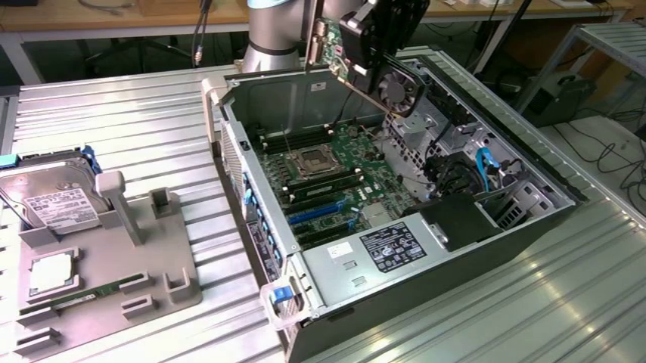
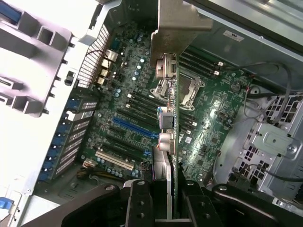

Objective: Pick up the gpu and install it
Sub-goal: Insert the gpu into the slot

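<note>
Claw (image 2: 166,201) pinching gpu (image 2: 171,137), one black finger (image 2: 138,201) on each side of card. Gpu held tilted in air above open computer case (image 1: 434,310), over far part of motherboard (image 1: 343,174), round fan visible, card not touching any slot. Hard drive (image 1: 56,200) in grey holder (image 1: 131,265) on worktop (image 1: 141,106), well apart from case.

One gpu (image 1: 395,85), one open computer case (image 1: 424,310), one hard drive (image 1: 51,198), one memory stick (image 1: 86,296) (plus one grey tray (image 1: 111,257))
</note>
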### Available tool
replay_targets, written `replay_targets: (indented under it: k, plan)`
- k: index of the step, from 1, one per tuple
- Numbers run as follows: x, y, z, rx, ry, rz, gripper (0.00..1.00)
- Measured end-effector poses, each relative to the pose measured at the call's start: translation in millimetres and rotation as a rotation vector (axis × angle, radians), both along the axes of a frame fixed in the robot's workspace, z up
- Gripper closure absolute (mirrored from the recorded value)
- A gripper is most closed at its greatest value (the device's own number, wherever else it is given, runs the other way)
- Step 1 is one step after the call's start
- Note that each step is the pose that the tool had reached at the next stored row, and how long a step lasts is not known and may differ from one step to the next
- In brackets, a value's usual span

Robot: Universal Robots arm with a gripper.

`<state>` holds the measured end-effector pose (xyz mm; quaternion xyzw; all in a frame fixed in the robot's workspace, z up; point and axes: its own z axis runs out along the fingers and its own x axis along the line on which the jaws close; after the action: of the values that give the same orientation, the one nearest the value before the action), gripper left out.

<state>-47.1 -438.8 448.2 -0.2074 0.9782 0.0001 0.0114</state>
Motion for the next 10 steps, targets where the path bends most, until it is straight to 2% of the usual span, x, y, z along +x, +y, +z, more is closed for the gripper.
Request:
replay_targets:
  k: [10]
  plan:
    - [0.0, 0.0, 0.0, 0.0000, 0.0000, 0.067, 0.72]
